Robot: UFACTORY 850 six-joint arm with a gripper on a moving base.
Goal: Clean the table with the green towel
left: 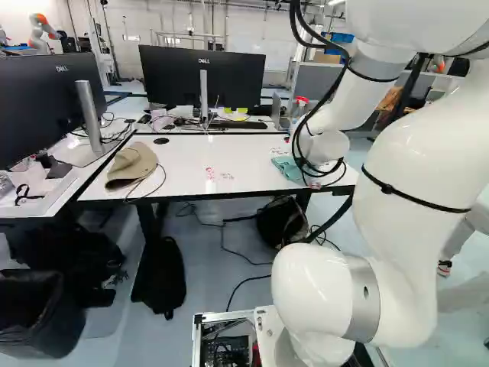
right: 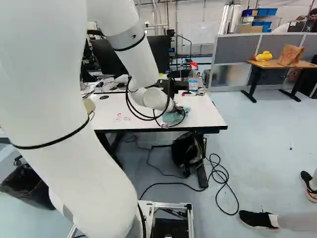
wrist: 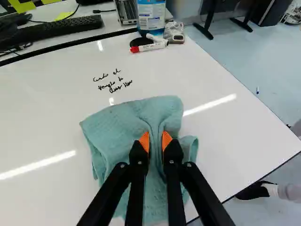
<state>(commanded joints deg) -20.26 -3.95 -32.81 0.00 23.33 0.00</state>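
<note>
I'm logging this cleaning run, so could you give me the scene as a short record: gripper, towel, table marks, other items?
gripper: shut on a fold of the towel
towel: green, bunched on the white table
black writing: ahead of the towel
red marks: mid-table in the left base view
red-capped marker: beyond the writing, by a bottle
beige cap: table's left end, left base view

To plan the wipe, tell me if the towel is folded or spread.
Bunched, not spread flat: the towel creases up between the jaws.

One towel (wrist: pixel 115 129), one cap (left: pixel 131 163) — two monitors (left: pixel 172 80)
</note>
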